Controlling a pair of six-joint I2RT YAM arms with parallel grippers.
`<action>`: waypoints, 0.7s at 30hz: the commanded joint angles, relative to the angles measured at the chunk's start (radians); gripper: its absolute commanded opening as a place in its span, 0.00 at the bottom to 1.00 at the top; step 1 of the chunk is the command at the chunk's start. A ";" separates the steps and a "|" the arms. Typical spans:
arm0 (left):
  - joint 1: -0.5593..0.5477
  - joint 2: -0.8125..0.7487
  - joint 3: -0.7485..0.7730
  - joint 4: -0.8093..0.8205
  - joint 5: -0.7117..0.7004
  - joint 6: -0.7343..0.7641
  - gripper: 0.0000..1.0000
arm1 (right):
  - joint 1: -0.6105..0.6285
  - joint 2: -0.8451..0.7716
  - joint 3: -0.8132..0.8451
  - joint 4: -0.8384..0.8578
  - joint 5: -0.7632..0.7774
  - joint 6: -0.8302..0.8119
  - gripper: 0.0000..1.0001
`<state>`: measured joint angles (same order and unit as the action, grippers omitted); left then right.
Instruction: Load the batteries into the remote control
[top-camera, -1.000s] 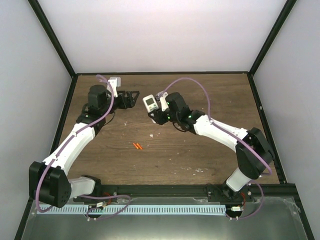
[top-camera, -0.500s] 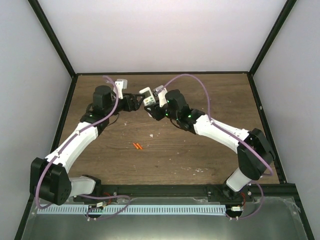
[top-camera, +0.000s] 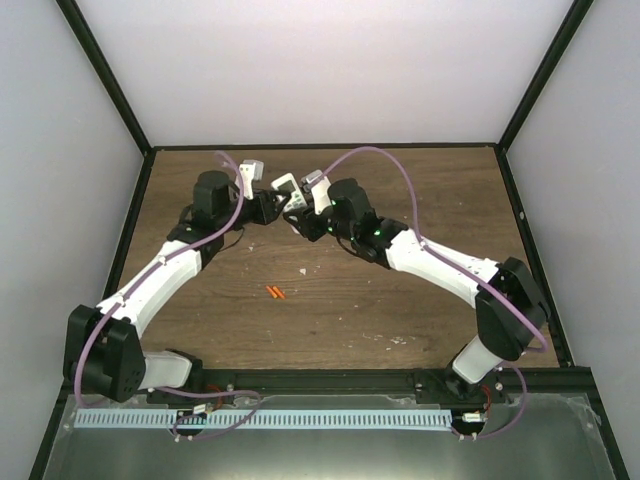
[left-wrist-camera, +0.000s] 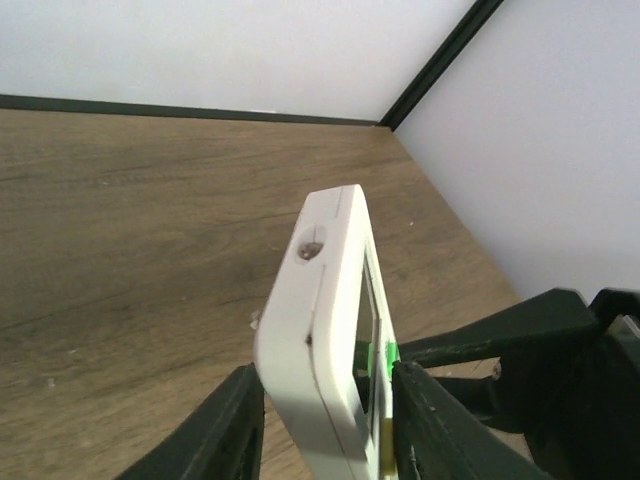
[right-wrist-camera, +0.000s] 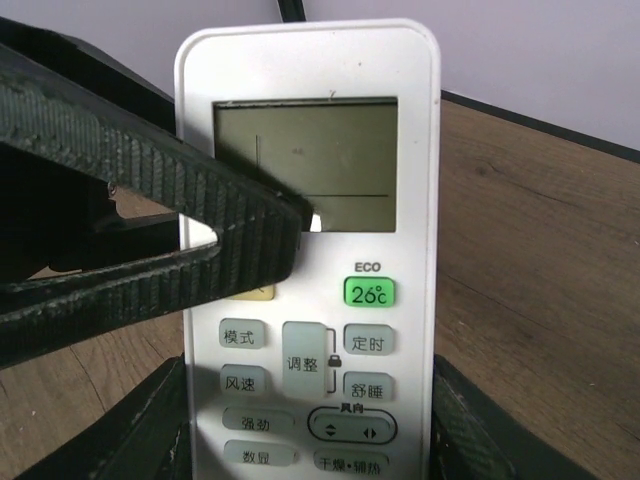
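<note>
Remote control was held off counter, above its far middle. White handset, grey display and buttons faced right wrist camera. Your right end effector gripped its lower end by both side edges. Your left end effector was clamped across it, one finger over display, other on back. Two orange-red batteries lay side by side on counter, nearer you, well apart from remote control.
</note>
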<state>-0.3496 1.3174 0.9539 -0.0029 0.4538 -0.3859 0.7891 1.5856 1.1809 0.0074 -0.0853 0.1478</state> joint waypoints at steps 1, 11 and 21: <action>-0.005 0.008 0.019 0.029 0.019 0.009 0.32 | 0.017 -0.008 0.058 0.031 -0.008 -0.017 0.30; -0.005 -0.008 0.002 0.035 0.043 0.043 0.00 | 0.018 -0.038 0.002 0.068 0.042 -0.014 0.55; 0.014 -0.083 -0.027 0.059 0.162 0.174 0.00 | -0.025 -0.183 -0.127 0.073 -0.022 -0.082 1.00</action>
<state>-0.3515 1.2900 0.9390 0.0204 0.5236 -0.2955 0.7925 1.4815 1.1042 0.0605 -0.0383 0.1032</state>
